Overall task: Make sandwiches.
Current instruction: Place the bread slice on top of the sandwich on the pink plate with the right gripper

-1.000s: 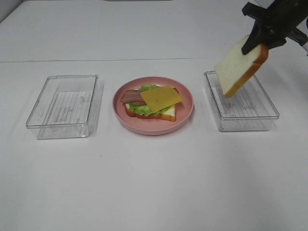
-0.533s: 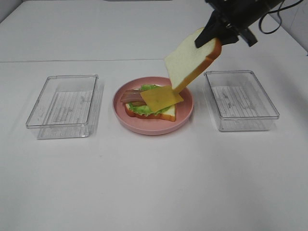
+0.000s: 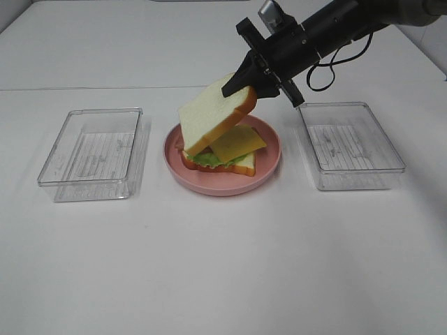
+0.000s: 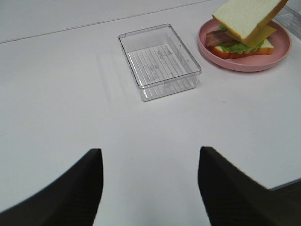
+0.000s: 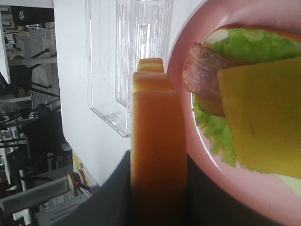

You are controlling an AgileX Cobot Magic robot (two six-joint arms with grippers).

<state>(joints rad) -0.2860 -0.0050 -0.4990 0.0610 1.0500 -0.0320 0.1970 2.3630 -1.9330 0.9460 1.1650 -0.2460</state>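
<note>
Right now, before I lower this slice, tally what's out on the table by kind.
Bread slices: 2, one held by the right gripper as top slice, one bottom slice
Cheese slice: 1
Lettuce leaf: 1
Bacon: count unclear
Pink plate: 1
Clear trays: 2, left, right
Total: 7, plus bacon

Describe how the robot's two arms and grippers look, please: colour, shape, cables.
The right arm is black and rounded, with a black bracket-like part across it near the wrist and a black cable looping beneath it. The right gripper is black, with tapering fingers. Of the left gripper, only two broad, matte black fingers show; its arm is out of view.
</note>
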